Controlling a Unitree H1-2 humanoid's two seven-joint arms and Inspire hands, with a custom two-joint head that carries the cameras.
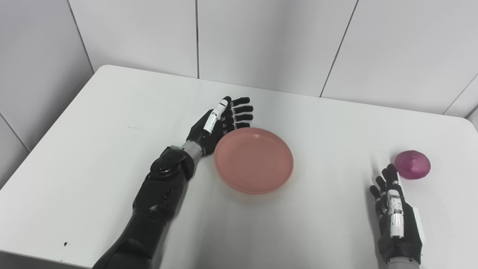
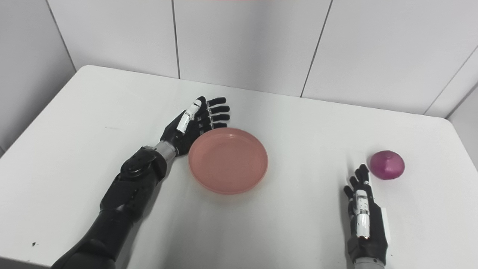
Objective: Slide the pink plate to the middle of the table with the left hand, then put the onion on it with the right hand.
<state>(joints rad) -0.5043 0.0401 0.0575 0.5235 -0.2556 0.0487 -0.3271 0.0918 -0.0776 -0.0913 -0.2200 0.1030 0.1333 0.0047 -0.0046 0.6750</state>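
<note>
Pink plastic, shallow and empty: the pink plate (image 1: 254, 160) sits roughly in the middle of the white table (image 1: 93, 149), a little left of centre as I look down. My left hand (image 1: 220, 121) lies against its far-left rim, fingers straight and spread, palm turned toward the plate, gripping nothing. I judge the slide to be done or nearly so; whether the hand presses on the rim or merely rests beside it I cannot tell.

The onion (image 1: 412, 164), purple-red and round, rests on the table well to the right of the plate, near the right edge. My right hand (image 1: 396, 220) stands on its edge on the table just short of it, fingers extended and loose, their tips close to the onion's near-left side but apart from it. It holds nothing.

So the second half looks untouched: the onion has not been grasped, lifted or carried. What is left, as I read it, is to draw the left hand clear of the plate, close the right hand around the onion, bring it leftward across the bare table and set it down inside the rim.
</note>
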